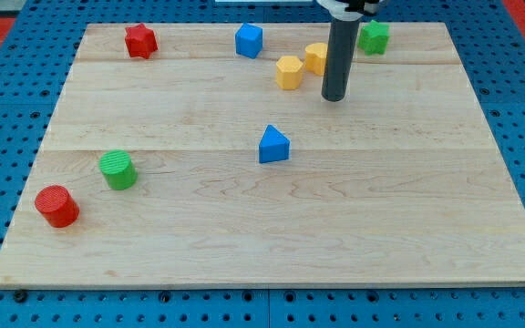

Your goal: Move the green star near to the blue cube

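The green star [373, 36] lies near the view's top right, close to the board's far edge. The blue cube [249, 40] lies at the view's top centre, well left of the star. My tip [334, 97] rests on the board below and to the left of the green star, a short gap away, and just right of a yellow block [316, 57]. The rod rises from the tip to the view's top edge and partly hides that yellow block's right side.
A yellow hexagonal block [289, 72] lies left of my tip. A red star [140, 41] is at the top left. A blue triangular block [273, 146] is at mid board. A green cylinder [118, 169] and a red cylinder [57, 206] are at the left.
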`<state>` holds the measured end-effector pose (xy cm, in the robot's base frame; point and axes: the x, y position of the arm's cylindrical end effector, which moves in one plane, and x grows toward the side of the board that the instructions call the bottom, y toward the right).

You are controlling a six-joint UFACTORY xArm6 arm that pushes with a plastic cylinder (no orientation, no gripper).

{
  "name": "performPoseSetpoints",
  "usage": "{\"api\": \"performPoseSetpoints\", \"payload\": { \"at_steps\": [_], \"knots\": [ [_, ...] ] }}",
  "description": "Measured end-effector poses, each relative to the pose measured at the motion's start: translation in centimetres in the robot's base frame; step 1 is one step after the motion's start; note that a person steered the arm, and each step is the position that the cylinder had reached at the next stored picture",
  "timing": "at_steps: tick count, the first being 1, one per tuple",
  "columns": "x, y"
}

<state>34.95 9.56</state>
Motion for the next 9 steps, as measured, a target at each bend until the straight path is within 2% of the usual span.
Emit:
{"api": "performPoseSetpoints", "payload": {
  "at_steps": [7,8,9],
  "knots": [
    [0.0,2.1],
    [0.0,4.3],
    [-1.5,10.8]
  ]
}}
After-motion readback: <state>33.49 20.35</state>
